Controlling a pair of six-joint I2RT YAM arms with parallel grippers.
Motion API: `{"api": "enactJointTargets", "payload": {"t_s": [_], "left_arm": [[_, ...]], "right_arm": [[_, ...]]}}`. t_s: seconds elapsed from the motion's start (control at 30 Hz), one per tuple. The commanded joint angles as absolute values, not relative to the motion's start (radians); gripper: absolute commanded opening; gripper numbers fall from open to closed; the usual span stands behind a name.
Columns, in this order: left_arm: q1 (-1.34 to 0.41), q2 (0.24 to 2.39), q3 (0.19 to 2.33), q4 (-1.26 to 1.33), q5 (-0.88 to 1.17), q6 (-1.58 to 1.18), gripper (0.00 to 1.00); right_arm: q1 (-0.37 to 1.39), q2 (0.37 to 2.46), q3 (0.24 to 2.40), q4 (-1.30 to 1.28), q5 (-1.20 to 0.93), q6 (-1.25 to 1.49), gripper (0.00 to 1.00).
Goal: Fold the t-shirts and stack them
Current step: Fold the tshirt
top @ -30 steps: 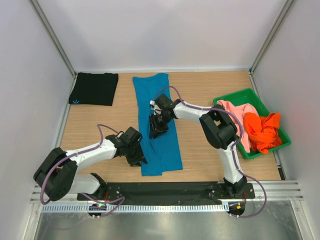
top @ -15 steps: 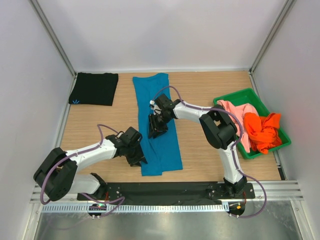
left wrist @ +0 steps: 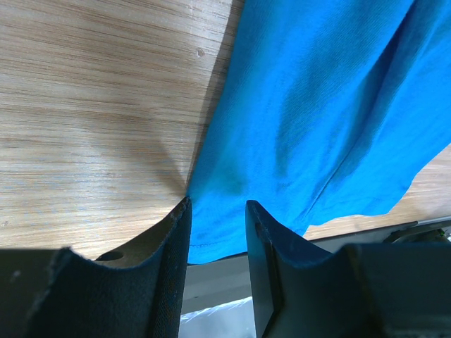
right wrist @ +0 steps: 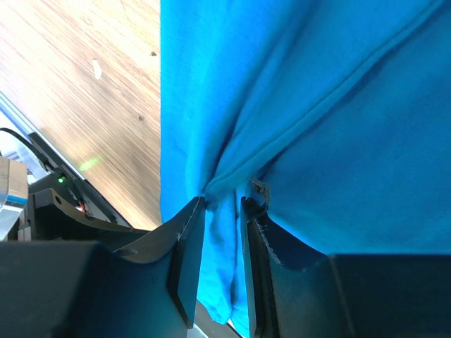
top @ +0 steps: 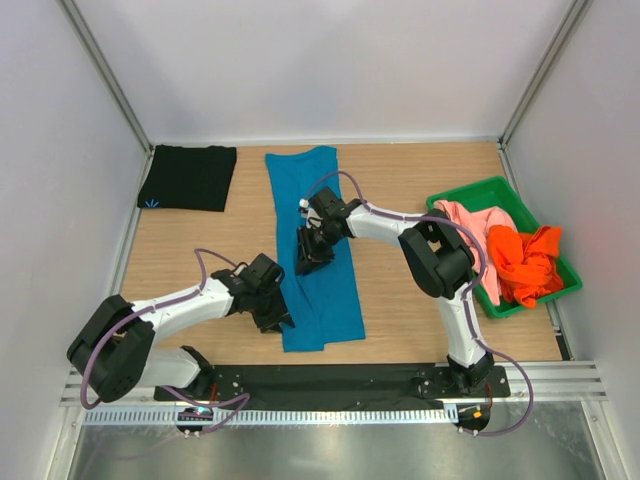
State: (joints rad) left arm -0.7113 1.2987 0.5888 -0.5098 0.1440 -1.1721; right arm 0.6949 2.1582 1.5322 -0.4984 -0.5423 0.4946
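The teal-blue t-shirt [top: 318, 215] lies as a long strip down the middle of the table. My left gripper [top: 279, 318] is at its left edge near the front, jaws narrow, with the cloth's edge [left wrist: 232, 176] loose between them. My right gripper [top: 311, 255] is at the strip's middle, part open over a bunched fold of the teal cloth [right wrist: 224, 211]. The black t-shirt [top: 188, 178], with a small light-blue mark, lies folded at the far left. The orange t-shirt [top: 525, 262] and the pink t-shirt [top: 478, 228] lie crumpled in the tray.
The green plastic tray [top: 478, 190] stands at the right edge of the table. White walls with metal posts close in the table on three sides. Bare wood [top: 200, 250] lies between the black and the teal shirts.
My right gripper has shifted very slightly left over the teal cloth. The left arm has not moved.
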Motion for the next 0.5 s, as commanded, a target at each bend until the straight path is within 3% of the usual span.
{"api": "enactJointTargets", "payload": {"t_s": [0.0,0.17,0.3,0.47], "left_arm": [[-0.713,1.275,0.615,-0.497,0.152,-1.18,0.38],[-0.715,1.273,0.612,-0.497,0.153,-1.186,0.38],[-0.715,1.273,0.611,-0.499,0.152,-1.187,0.38],[-0.715,1.281,0.607,-0.511,0.15,-1.187,0.38]], "right_arm": [[0.703,2.103,1.52,-0.442,-0.569,0.521,0.35],[0.703,2.115,1.514,-0.419,-0.584,0.54,0.35],[0.698,2.106,1.522,-0.442,-0.558,0.531,0.18],[0.689,2.085,1.561,-0.601,-0.476,0.463,0.1]]}}
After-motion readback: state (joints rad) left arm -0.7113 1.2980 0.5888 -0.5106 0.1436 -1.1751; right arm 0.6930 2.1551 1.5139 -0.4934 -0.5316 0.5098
